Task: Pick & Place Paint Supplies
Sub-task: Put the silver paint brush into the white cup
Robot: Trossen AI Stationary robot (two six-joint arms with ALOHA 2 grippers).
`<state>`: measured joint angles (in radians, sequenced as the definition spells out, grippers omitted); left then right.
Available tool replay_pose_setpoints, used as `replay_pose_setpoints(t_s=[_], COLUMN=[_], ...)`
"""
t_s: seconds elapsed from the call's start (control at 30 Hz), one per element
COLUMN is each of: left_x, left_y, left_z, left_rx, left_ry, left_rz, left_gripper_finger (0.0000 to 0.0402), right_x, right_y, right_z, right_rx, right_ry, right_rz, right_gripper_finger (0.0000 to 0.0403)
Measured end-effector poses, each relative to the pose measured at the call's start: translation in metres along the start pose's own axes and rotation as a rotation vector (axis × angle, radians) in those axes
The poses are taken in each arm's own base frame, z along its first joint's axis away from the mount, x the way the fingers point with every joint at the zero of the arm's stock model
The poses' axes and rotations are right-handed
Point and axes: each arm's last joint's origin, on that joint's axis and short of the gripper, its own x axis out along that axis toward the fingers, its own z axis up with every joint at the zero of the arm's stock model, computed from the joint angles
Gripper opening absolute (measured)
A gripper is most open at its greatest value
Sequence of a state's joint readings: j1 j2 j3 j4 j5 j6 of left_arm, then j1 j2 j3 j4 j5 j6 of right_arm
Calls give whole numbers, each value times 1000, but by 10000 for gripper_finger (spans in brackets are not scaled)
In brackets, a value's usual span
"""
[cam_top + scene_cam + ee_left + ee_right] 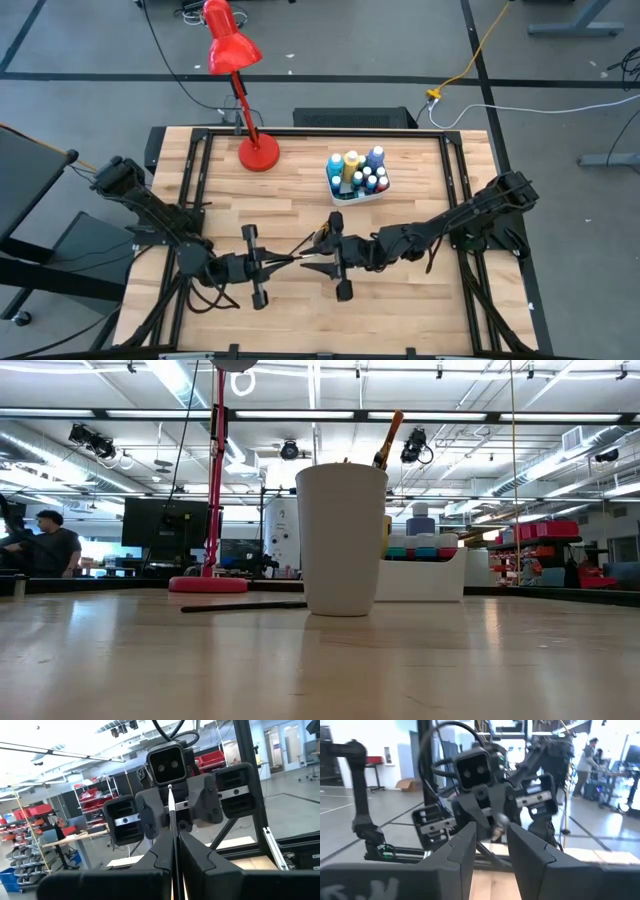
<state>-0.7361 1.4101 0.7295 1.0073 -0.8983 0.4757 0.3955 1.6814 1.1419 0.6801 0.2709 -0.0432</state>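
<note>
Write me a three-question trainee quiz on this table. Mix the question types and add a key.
1. True or false: the left pincer is shut on a thin brush that points at the other arm.
2. Where do the paint bottles stand? A: in the white tray. B: on the lamp's base. C: on the floor.
3. Fill in: the desk lamp at the table's far side is coloured ___.

Key: 1 true; 2 A; 3 red.
</note>
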Motion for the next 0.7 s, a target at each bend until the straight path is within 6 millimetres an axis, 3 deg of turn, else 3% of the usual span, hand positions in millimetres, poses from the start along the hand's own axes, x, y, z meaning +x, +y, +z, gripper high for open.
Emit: replay_pose_setpoints(t_s=[0.3, 0.6, 0.7], left_x=[5, 10, 10], left_y=[2, 6, 6], left_z=[-1, -4, -5], left_rx=[15, 6, 4], left_ry=[-29, -13, -12], left_rz=[-41, -31, -35], left_gripper_finger=[20, 29, 44], right_x=[0, 0, 0], right_y=[-2, -2, -2], right_z=[2, 0, 0], right_rx=[-12, -27, -25], right_ry=[-25, -1, 2], right_rz=[-36, -36, -33], right_gripper_finger=[109, 17, 18])
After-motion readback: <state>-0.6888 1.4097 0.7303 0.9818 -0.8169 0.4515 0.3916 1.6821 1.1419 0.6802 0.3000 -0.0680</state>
